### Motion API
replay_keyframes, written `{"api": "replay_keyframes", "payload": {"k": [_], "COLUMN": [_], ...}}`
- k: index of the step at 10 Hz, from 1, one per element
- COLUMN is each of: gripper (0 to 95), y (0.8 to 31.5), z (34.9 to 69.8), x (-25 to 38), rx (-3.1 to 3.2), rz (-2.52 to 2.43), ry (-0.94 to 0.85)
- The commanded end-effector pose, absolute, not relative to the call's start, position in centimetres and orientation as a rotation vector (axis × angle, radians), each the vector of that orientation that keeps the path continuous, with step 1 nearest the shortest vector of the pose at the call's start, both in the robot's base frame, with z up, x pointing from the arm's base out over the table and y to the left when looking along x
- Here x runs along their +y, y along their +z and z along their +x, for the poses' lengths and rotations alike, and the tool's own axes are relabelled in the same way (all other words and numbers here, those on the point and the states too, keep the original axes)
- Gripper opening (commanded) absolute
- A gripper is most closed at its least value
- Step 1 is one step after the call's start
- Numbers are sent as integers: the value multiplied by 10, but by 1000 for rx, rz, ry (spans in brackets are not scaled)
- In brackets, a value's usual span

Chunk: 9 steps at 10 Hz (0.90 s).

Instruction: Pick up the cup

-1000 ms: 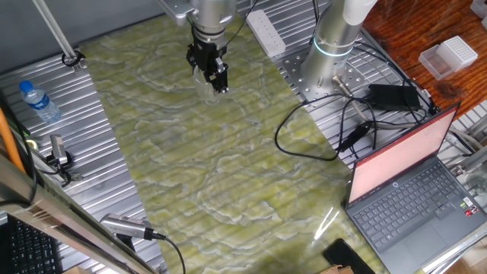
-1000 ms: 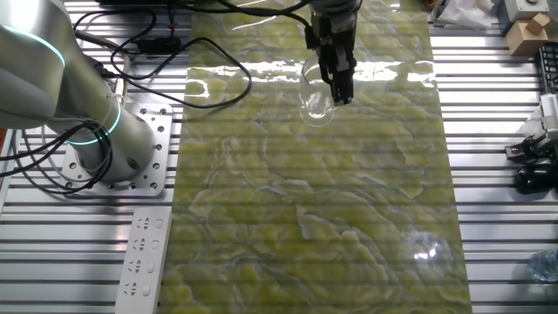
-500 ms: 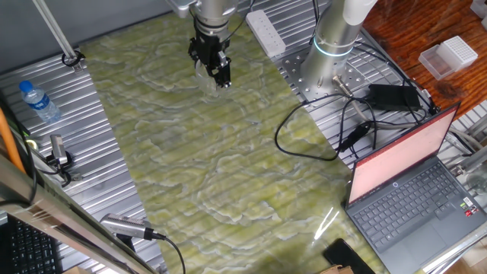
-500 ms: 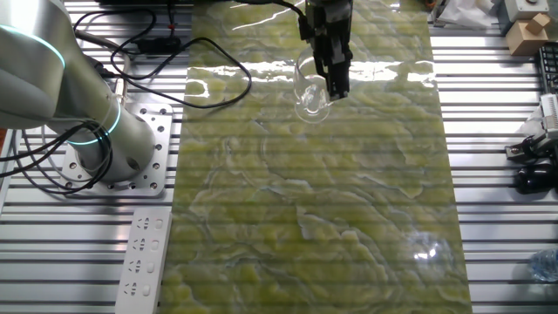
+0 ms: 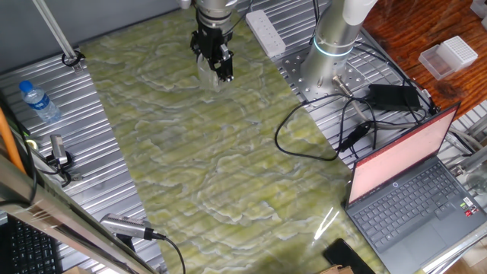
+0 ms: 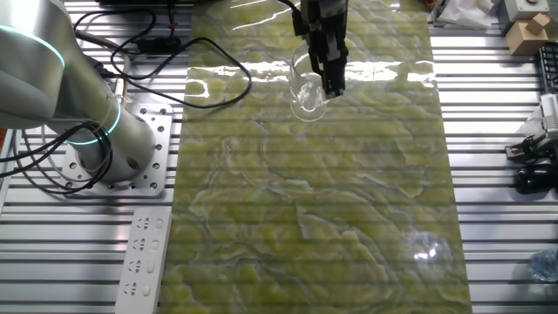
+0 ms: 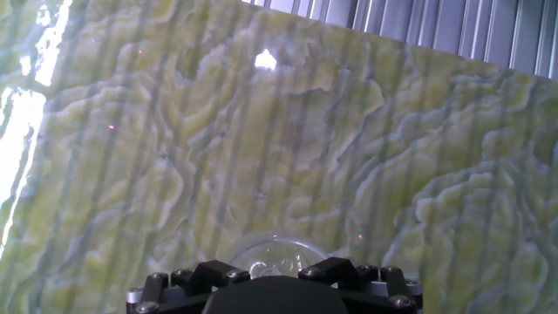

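Pincer (image 6: 330,85) of mine pinching cup (image 6: 306,94) — clear glass hangs from fingers, tilted, above far end of worktop (image 6: 349,218). Then largest to smallest: worktop — green-yellow marbled sheet on ribbed metal; open laptop (image 5: 411,179) near its corner, screen pink; arm base (image 6: 105,148) bolted just beside worktop; white power strip (image 6: 141,259) near that base; water bottle (image 5: 38,101) with blue cap, well apart from cup. Hand view: cup's round rim (image 7: 277,255) just above black pincer body, marbled sheet beyond.
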<state>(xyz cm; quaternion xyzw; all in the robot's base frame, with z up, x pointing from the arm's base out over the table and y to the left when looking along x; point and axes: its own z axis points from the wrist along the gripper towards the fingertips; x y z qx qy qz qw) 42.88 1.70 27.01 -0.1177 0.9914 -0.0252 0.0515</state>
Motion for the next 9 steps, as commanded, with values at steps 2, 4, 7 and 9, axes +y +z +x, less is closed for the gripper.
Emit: {"api": "replay_keyframes", "payload": {"k": [2,4,7,9], "gripper": [570,570,570,570], "y": [273,274,274,274], "z": [428,428,428,428], "x": [19,19,19,19], "rx": [3019,3019,3017,3017], "rz": [-352,-364,-370,-383], "ry": [-72,-75,-69,-66]}}
